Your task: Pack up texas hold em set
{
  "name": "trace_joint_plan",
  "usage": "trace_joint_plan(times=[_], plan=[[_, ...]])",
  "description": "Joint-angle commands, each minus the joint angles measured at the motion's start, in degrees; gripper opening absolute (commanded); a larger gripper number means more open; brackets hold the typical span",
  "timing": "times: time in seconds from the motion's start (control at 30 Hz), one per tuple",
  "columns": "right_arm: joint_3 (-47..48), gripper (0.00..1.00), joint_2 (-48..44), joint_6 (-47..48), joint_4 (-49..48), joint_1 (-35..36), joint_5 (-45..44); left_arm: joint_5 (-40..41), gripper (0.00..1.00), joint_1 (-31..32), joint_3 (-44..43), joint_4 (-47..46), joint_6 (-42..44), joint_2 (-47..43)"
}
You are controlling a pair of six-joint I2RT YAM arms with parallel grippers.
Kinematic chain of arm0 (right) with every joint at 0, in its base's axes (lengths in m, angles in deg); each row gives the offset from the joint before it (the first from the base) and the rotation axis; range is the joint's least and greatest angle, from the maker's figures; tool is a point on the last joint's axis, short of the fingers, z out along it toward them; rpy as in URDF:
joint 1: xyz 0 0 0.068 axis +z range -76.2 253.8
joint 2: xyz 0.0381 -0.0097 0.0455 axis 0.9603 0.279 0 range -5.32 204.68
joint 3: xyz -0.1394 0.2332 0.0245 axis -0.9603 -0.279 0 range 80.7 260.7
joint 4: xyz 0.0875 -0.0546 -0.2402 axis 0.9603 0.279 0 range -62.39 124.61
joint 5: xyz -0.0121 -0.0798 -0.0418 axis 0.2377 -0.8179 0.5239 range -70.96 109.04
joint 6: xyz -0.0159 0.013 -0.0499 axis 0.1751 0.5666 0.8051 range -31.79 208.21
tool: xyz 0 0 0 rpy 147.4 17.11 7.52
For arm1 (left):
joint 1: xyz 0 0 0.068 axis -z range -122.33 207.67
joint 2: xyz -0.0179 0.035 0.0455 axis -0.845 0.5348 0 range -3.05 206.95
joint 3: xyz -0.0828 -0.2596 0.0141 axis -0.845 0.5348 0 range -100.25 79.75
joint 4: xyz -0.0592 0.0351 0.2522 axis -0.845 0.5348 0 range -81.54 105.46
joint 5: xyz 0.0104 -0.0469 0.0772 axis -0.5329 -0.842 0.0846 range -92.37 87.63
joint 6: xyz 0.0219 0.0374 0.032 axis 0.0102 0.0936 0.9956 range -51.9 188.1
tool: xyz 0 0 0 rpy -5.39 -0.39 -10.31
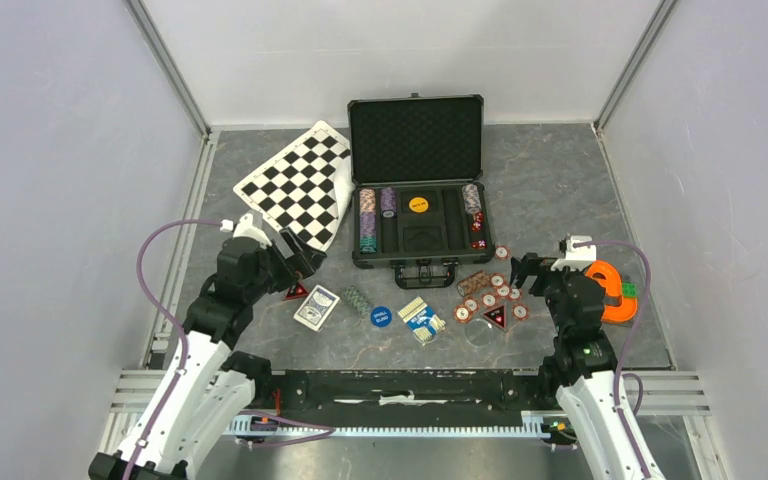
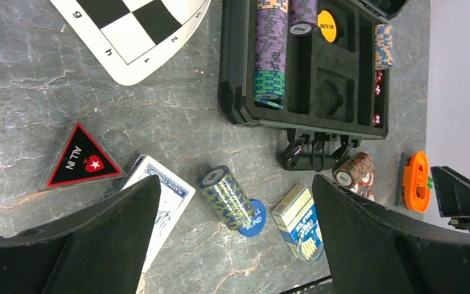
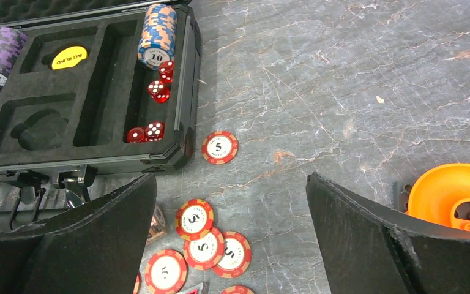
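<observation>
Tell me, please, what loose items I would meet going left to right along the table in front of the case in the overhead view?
ALL IN triangle → blue-backed card deck → toppled roll of green chips → blue small blind button → blue and yellow card box → cluster of red chips → orange reel.

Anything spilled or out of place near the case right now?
Yes. Red chips lie scattered on the table by the case, a lone chip apart from them, and a chip stack lies tipped on its side.
</observation>
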Motion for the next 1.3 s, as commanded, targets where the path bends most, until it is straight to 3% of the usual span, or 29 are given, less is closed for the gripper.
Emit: trace_joint_plan(times=[0.0, 0.27, 0.47, 0.53, 0.63, 0.93, 1.27], plan=[[0.6, 0.98, 0.4, -0.4, -1.2, 0.2, -1.4, 3.8, 1.00, 0.0, 0.6, 0.7, 0.6, -2.6], [0.5, 0.98, 0.2, -2.7, -1.8, 0.3, -3.6, 9.8, 1.00, 0.0, 0.7, 6.1, -6.5, -1.3], [3.5, 0.98, 2.0, -4.4, -0.4, 0.2, 1.4, 7.0, 1.00, 0.0, 2.6, 5.3, -10.5, 0.8], [2.8, 0.98, 1.7, -5.1, -1.4, 0.3, -0.4, 4.8, 1.00, 0.2, 3.9, 3.6, -12.4, 1.0], [2.2, 0.98, 1.4, -5.1, -1.2, 0.6, -4.2, 7.8, 1.00, 1.8, 5.6, 3.3, -15.9, 0.9], [2.2, 0.98, 0.7, -5.3, -1.0, 2.7, -6.6, 21.2, 1.00, 16.3, 6.4, 3.4, -28.3, 6.4], [2.2, 0.98, 1.1, -5.2, -0.5, 3.7, -7.9, 28.4, 0.97, 26.2, 0.7, 4.1, -32.9, 19.0]])
